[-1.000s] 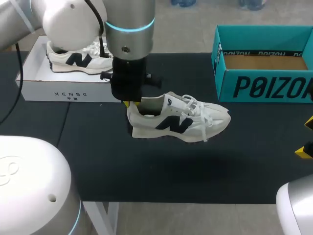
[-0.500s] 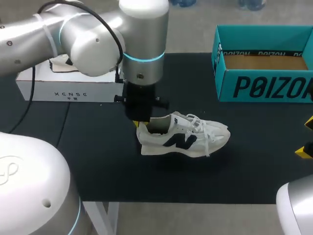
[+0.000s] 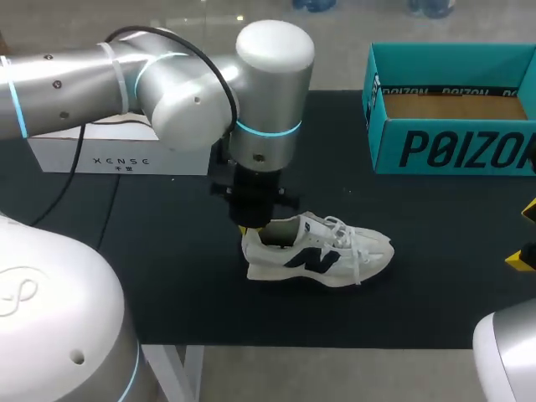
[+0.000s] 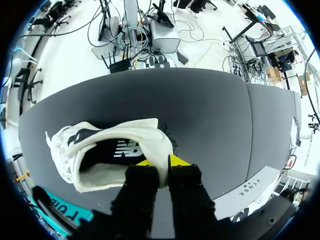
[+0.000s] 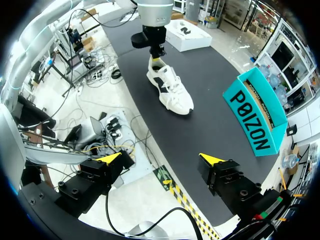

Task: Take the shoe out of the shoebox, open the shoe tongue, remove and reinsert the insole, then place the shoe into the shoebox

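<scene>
shoe (image 3: 318, 258) out on the worktop (image 3: 167, 276), heel pinched
your left fingers (image 4: 179, 161) clamp the heel collar (image 4: 161, 145), one inside, one outside; right fingers (image 5: 212, 160) gape empty, well off. taking-out looks done; next you'd lift the tongue (image 3: 313, 224) open.

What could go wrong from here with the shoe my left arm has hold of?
The left hand grips the shoe only by its thin heel collar, so it may slip or twist free if lifted. The right hand is open and far from the shoe, so nothing steadies the toe. Loose lace loops hang over the side and might snag.
</scene>
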`<state>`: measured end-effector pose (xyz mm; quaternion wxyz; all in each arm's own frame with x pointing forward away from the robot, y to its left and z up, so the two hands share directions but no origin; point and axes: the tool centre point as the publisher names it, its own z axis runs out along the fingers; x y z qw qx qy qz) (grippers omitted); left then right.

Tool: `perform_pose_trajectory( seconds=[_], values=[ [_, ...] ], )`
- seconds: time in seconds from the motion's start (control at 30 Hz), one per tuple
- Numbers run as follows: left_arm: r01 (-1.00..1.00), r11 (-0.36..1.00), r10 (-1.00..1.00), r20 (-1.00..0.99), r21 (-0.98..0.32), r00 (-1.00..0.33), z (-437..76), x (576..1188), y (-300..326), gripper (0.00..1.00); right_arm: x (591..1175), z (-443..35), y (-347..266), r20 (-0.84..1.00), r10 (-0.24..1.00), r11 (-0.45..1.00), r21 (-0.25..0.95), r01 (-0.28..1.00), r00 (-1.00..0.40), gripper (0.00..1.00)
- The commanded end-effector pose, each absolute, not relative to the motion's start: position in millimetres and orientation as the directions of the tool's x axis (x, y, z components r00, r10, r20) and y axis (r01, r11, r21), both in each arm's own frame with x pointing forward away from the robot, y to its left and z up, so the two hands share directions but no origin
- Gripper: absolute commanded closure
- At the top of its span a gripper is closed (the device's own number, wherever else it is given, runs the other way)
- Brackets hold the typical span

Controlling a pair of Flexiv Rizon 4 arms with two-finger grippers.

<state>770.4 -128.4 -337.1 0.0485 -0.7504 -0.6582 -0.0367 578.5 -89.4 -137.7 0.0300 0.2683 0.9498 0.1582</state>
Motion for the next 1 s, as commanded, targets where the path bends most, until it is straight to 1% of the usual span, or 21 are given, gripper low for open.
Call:
perform_pose_trajectory(
  seconds=[0.03,0.67,0.7,0.73,0.77,0.9,1.0],
  values=[
    [0.990,-0.140,0.983,0.119,-0.009,0.140,-339.0,769.6,-129.6,1.00,581.5,-134.7,-88.4,0.033,0.518,0.808,0.309,0.502,-0.855,0.00],
    [0.991,-0.132,0.983,0.127,0.000,0.131,-351.5,774.8,-124.4,1.00,581.5,-134.7,-88.4,0.033,0.518,0.808,0.309,0.502,-0.855,0.00],
    [0.991,-0.131,0.983,0.128,0.002,0.130,-351.1,775.0,-124.6,0.69,581.5,-134.7,-88.4,0.033,0.518,0.808,0.309,0.502,-0.855,0.00],
    [0.991,-0.132,0.983,0.128,0.003,0.131,-349.9,775.1,-124.9,0.10,581.5,-134.7,-88.4,0.033,0.518,0.808,0.309,0.502,-0.855,0.00],
    [0.991,-0.132,0.982,0.136,0.015,0.129,-348.2,775.3,-125.1,0.00,581.5,-134.7,-88.4,0.033,0.518,0.808,0.309,0.502,-0.855,0.00],
    [0.992,-0.120,0.987,0.115,0.031,0.116,-334.2,773.8,-122.3,0.00,581.5,-134.7,-88.4,0.033,0.518,0.808,0.309,0.502,-0.855,0.00],
    [0.997,-0.072,0.994,0.080,0.019,0.071,-311.4,770.2,-116.6,0.00,581.5,-134.7,-88.4,0.033,0.518,0.808,0.309,0.502,-0.855,0.00]
  ],
)
